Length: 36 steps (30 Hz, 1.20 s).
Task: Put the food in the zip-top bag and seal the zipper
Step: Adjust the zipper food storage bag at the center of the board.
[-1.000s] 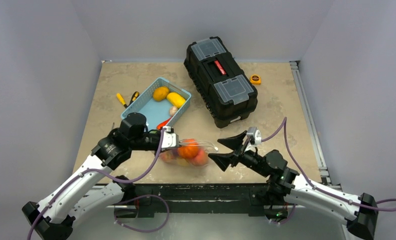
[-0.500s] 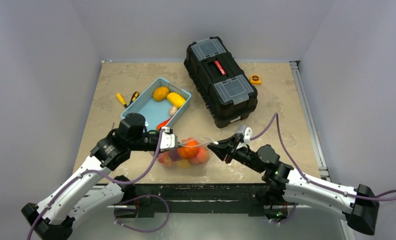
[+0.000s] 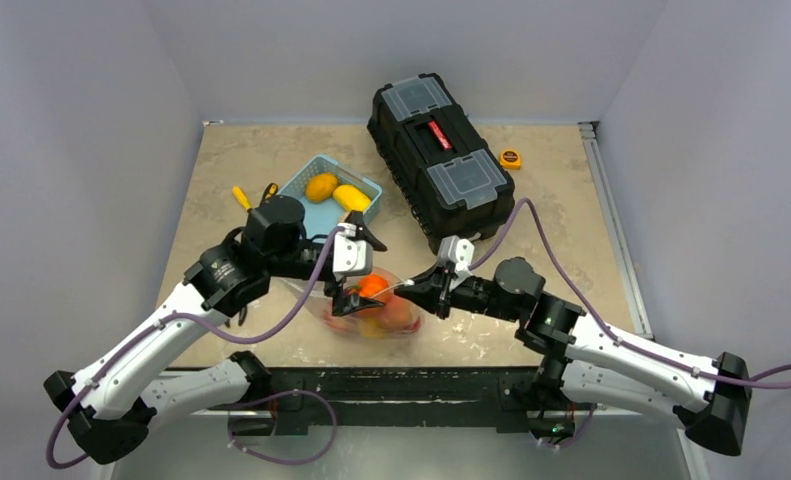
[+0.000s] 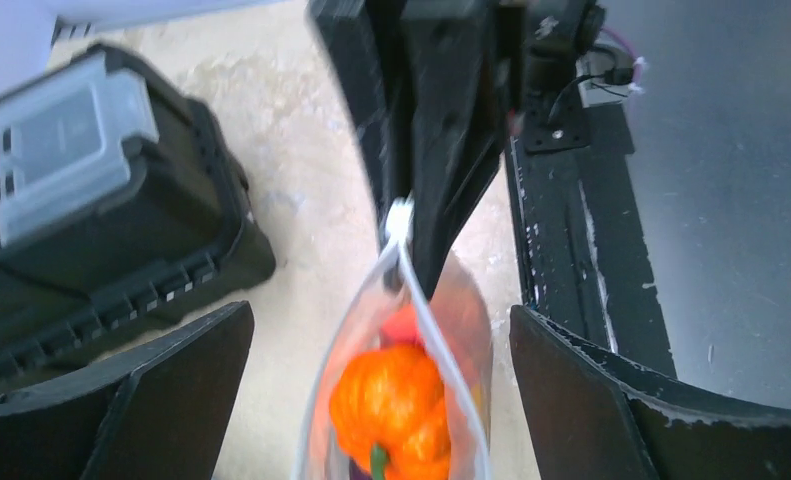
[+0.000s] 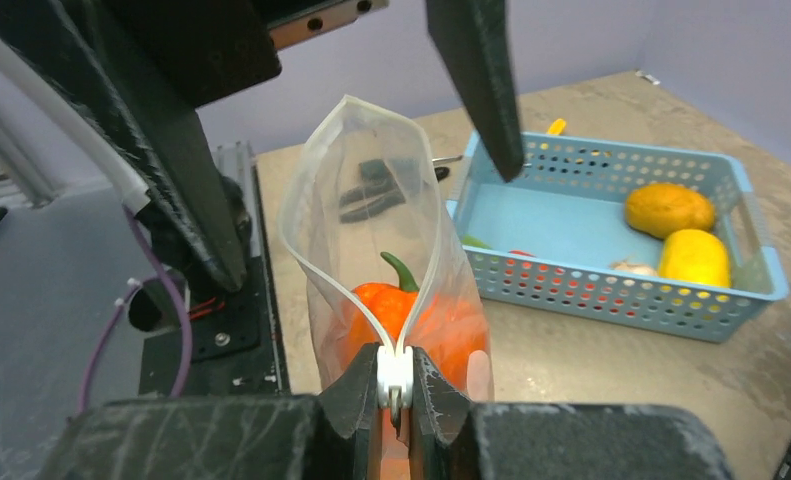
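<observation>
Stage: sealing is beginning, by my reading, though loading is looking unfinished.
Zip-top bag (image 3: 379,314): sitting at 6 o'clock on the table (image 3: 571,220), between the two claws, its mouth gaping in a loop.
Zipper (image 5: 395,370): white strip running round the open mouth, its two sides meeting only at the pinched end.
Food, bagged: orange pepper (image 5: 381,300) and reddish pieces resting inside the clear plastic.
Food, loose: orange fruit (image 5: 668,208) and yellow fruit (image 5: 693,255) lying in the blue basket (image 5: 611,290), at 11 o'clock from the bag.
Right gripper (image 3: 416,293): fingers pressing together on the zipper's end at the bag's 3 o'clock side, pinching it.
Left gripper (image 3: 359,274): claw spreading wide, straddling the mouth from the 9 o'clock side, fingers apart from the plastic.
Toolbox (image 3: 441,160): standing at 1 o'clock from the bag.
Next move: judged to be calling for the left claw closing on the strip just beside the pinch, then drawing along it toward 9 o'clock while the right one is anchoring; misaligned tracks risk leaving a gap.
</observation>
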Motion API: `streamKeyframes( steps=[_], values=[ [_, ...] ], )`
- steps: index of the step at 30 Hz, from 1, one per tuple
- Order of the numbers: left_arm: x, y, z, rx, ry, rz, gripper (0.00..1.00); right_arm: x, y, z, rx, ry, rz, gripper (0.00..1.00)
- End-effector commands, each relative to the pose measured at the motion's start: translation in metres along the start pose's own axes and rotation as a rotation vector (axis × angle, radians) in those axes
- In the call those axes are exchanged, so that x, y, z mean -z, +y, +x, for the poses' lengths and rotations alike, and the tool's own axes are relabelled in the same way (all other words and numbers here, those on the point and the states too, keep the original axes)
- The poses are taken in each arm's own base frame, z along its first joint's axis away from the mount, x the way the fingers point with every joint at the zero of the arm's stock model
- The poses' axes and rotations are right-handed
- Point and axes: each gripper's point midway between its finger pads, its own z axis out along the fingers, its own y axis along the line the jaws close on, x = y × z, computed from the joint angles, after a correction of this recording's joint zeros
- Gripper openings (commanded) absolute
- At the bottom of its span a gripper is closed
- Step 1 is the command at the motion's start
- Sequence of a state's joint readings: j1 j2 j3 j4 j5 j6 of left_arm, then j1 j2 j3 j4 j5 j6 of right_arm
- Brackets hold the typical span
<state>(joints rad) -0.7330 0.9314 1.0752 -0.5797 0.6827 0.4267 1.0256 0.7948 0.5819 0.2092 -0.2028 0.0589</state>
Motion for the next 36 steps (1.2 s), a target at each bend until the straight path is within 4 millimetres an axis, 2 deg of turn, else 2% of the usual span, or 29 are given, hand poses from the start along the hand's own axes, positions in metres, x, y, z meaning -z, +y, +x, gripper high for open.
streamKeyframes(
  steps=[1, 7, 10, 13, 15, 17, 23, 25, 26, 30, 36],
  values=[
    [-0.008, -0.012, -0.021, -0.089, 0.024, 0.062, 1.00, -0.006, 0.019, -0.019, 0.051, 0.007, -0.124, 0.00],
    [-0.018, -0.038, -0.001, -0.112, 0.029, 0.199, 1.00, -0.009, 0.023, -0.017, 0.084, 0.036, -0.161, 0.00],
    [-0.022, -0.040, 0.006, -0.109, 0.019, 0.202, 1.00, -0.009, 0.023, -0.021, 0.077, 0.034, -0.158, 0.00],
    [-0.026, -0.037, 0.016, -0.091, 0.046, 0.188, 0.94, -0.008, 0.026, -0.023, 0.070, 0.035, -0.171, 0.00],
    [-0.026, -0.030, 0.022, -0.085, 0.087, 0.157, 0.83, -0.008, 0.027, -0.023, 0.070, 0.036, -0.178, 0.00],
    [-0.027, -0.022, 0.028, -0.076, 0.121, 0.116, 0.65, -0.008, 0.027, -0.020, 0.073, 0.044, -0.184, 0.00],
    [-0.023, -0.021, 0.030, -0.068, 0.142, 0.103, 0.21, -0.013, 0.025, -0.019, 0.076, 0.020, -0.174, 0.01],
    [-0.022, -0.017, 0.030, -0.079, 0.142, 0.079, 0.04, -0.014, 0.020, -0.021, 0.072, -0.019, -0.143, 0.18],
    [-0.022, -0.015, 0.030, -0.077, 0.143, 0.062, 0.00, -0.014, 0.017, -0.021, 0.038, -0.042, -0.119, 0.25],
    [-0.023, -0.013, 0.032, -0.078, 0.143, 0.046, 0.00, -0.011, 0.011, -0.018, -0.020, -0.128, -0.070, 0.41],
    [-0.022, -0.014, 0.029, -0.079, 0.128, 0.053, 0.00, -0.007, 0.014, -0.006, -0.052, -0.157, -0.085, 0.41]
  ],
)
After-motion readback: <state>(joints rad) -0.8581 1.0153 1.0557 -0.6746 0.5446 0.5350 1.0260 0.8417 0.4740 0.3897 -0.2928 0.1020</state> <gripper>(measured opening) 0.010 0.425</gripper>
